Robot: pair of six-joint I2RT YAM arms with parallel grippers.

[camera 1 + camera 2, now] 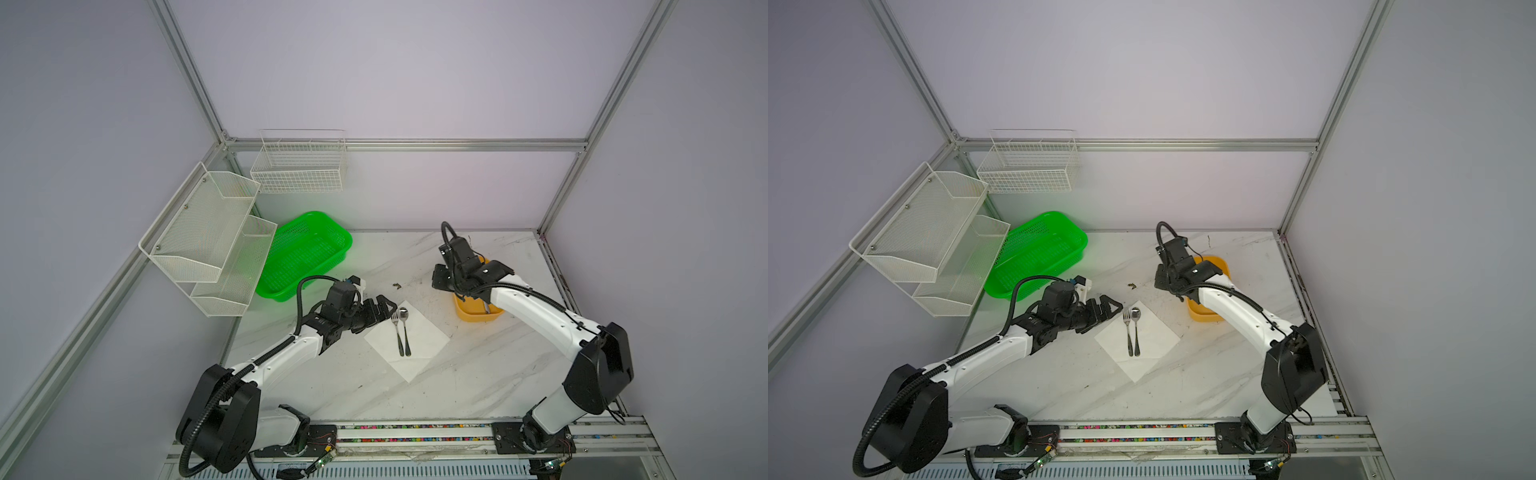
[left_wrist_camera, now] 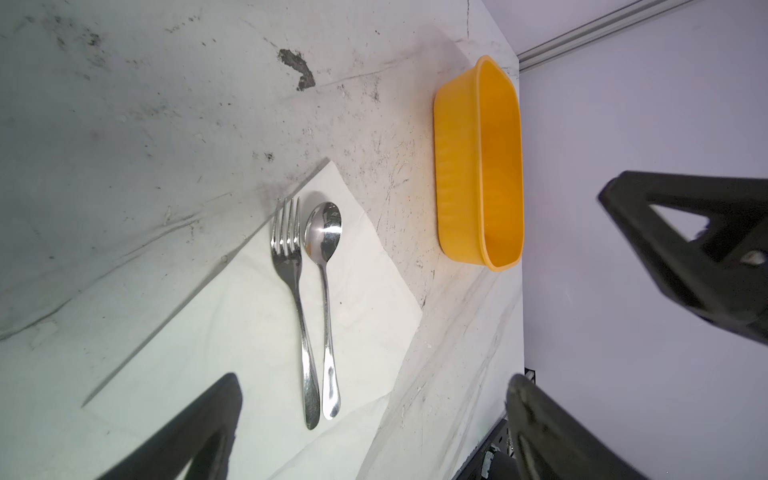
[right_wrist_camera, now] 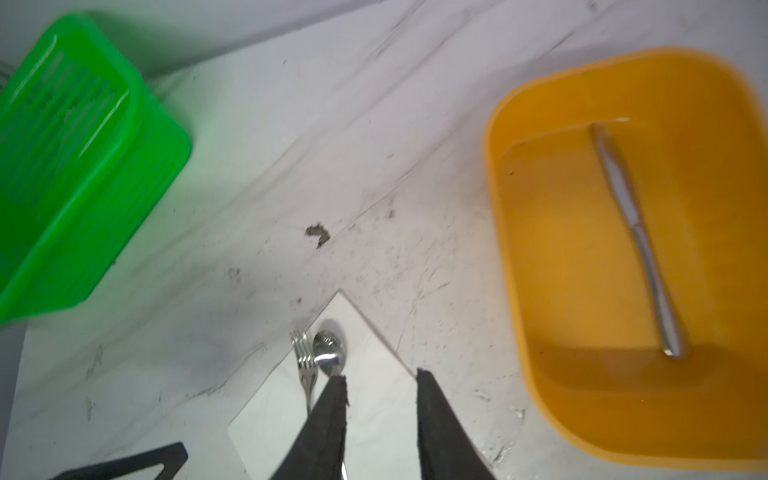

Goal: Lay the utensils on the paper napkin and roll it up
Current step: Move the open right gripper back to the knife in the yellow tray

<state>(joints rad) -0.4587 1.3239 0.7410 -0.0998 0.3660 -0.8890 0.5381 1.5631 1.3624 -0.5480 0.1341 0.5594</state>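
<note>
- While the paper napkin (image 1: 428, 340) lies flat and unrolled on the table (image 1: 478, 382), with one corner pointing toward the back wall, a fork (image 1: 397, 332) and a spoon (image 1: 405, 328) rest on it side by side.
- In both top views the fork lies left of the spoon. Both heads point toward the napkin's far corner and both handles toward the arms' bases.
- Their handles run close together; whether they touch I cannot tell.
- In the left wrist view the fork's tines reach almost to the napkin's edge.
- A third utensil, a slim silver knife (image 3: 636, 237), lies on the bottom of the yellow tub (image 3: 498, 216) and is blurred in the right wrist view.
- The tub stands on the table to the right of the napkin, apart from it.
- The left gripper (image 1: 386, 309) is turned on its side just beside the napkin's far-left edge, near the fork's tines. Its jaws are spread wide with nothing between them.
- The right gripper (image 3: 381, 376) is raised above the table, between the tub and the napkin's far corner. Its jaws stand partly apart with a clear gap and pinch nothing.
- In both top views the right arm passes over the tub.
- A green basket (image 1: 307, 253) sits at the back left of the table, well apart from the napkin.
- A white mesh shelf (image 1: 208, 232) and a white wire basket (image 1: 299, 166) hang on the frame near it.
- A dark scuff (image 1: 397, 286) marks the table beyond the napkin's far corner.
</note>
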